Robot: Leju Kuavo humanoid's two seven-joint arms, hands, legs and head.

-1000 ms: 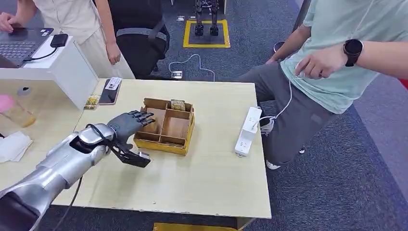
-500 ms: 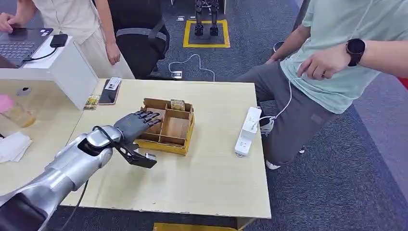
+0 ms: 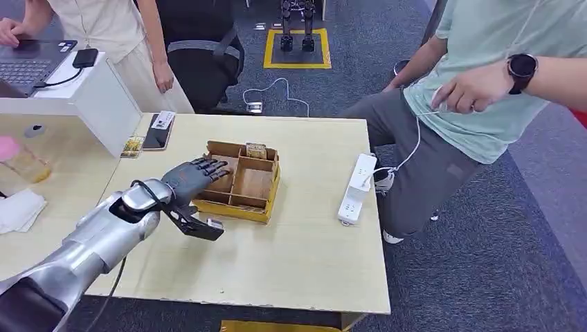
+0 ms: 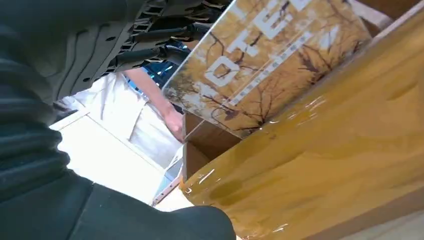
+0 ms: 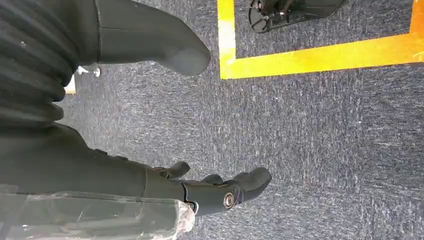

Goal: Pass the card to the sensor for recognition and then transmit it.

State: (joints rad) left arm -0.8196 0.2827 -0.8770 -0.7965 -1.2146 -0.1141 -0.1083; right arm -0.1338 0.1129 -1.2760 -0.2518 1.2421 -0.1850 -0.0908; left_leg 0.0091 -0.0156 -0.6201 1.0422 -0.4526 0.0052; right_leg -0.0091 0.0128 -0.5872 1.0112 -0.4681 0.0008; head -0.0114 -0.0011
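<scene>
The table [image 3: 291, 263] is pale wood-look laminate, flat, square-edged. Near its middle, a bit toward the far edge, sits a cardboard tray [image 3: 239, 181]: brown inner walls, yellow glossy outer side, split into several compartments. A card [image 3: 256, 150] w/ yellow-brown print stands in the tray's small far compartment.

Left hand [image 3: 192, 176], dark w/ a silver metal arm behind it, reaches over the tray's left compartment, fingers [image 3: 211, 166] stretched out flat & slightly apart above the cardboard. From the head view nothing seems held. The left wrist view is much closer: the yellow outer wall has a shiny, wrinkled film look, and a card [image 4: 270, 55] w/ tree-branch pattern & white letters leans up out of the tray just beside the dark fingers [image 4: 150, 35]. They don't pinch it; can't tell if they touch it.

Right hand [image 5: 210, 190] hangs over blue-grey carpet w/ yellow tape; fingers loosely curved, apart, holding nothing.

White plastic power strip [image 3: 357, 188] lies near the table's right edge, w/ its cord trailing off to a seated person in a mint shirt [image 3: 484, 69] wearing a black watch [image 3: 521, 67]. At the far left corner: a phone [image 3: 158, 129] and another small card [image 3: 132, 146] just beside it. A white box-shaped divider [image 3: 104, 104] stands past the left edge, w/ a laptop [image 3: 28, 62] on top. A second person in a light top [image 3: 104, 28] stands behind it.
</scene>
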